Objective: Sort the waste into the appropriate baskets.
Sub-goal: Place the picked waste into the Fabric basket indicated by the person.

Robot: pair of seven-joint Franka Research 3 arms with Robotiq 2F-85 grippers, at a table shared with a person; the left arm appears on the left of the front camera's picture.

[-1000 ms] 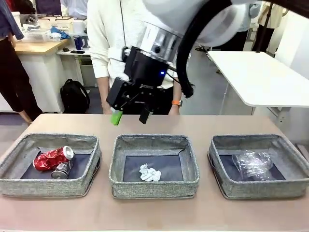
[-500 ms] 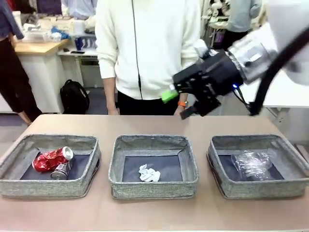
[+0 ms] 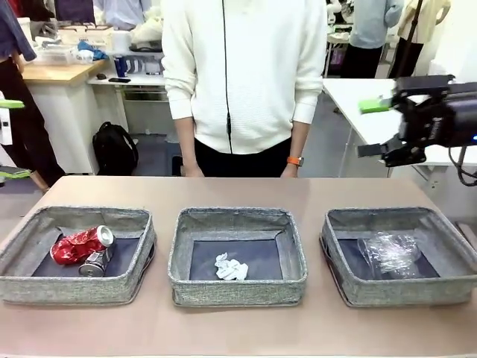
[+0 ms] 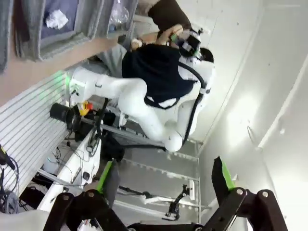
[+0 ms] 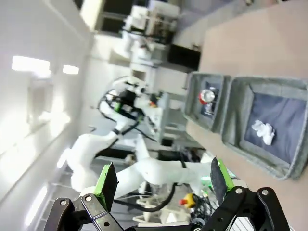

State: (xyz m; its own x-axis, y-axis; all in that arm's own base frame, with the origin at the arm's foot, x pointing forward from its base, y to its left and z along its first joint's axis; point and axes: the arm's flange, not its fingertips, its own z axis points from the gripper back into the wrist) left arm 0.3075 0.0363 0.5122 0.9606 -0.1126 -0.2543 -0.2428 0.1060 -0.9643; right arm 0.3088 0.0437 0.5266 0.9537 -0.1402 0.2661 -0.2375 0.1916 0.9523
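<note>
Sorting appears finished: the red can (image 3: 77,245) and dark can (image 3: 95,262) lie in the nine-o'clock basket (image 3: 74,287), the paper wad (image 3: 230,267) in the middle basket (image 3: 237,287), and the clear plastic (image 3: 390,253) in the three-o'clock basket (image 3: 395,291). The desk (image 3: 238,328) around them is bare. The right pincer (image 3: 381,127) and left pincer (image 4: 166,180) hang released, empty.

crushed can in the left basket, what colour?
Red, with a silver end. The crushed can shows best in the front view.

Robotics lab, white robot arm (image 4: 144,103), cluttered workbench (image 3: 52,71)
</note>
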